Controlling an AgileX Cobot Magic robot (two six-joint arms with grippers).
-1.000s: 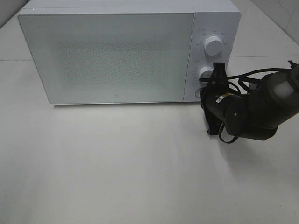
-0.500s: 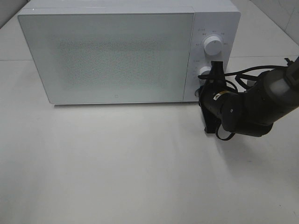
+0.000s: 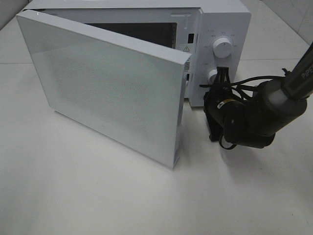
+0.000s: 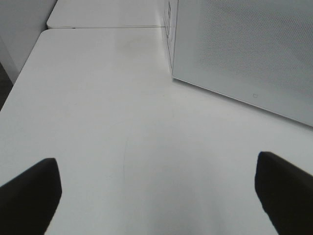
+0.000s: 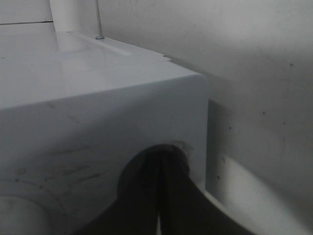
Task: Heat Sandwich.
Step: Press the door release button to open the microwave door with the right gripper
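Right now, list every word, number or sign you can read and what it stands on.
"PIPE", roughly, cut by the frame edge: on the right arm.
Warning triangle sticker: on the microwave frame behind the open door; print unreadable.
Markings around the upper dial and lower dial: too small to read.
Small mark low on the door: too blurred.
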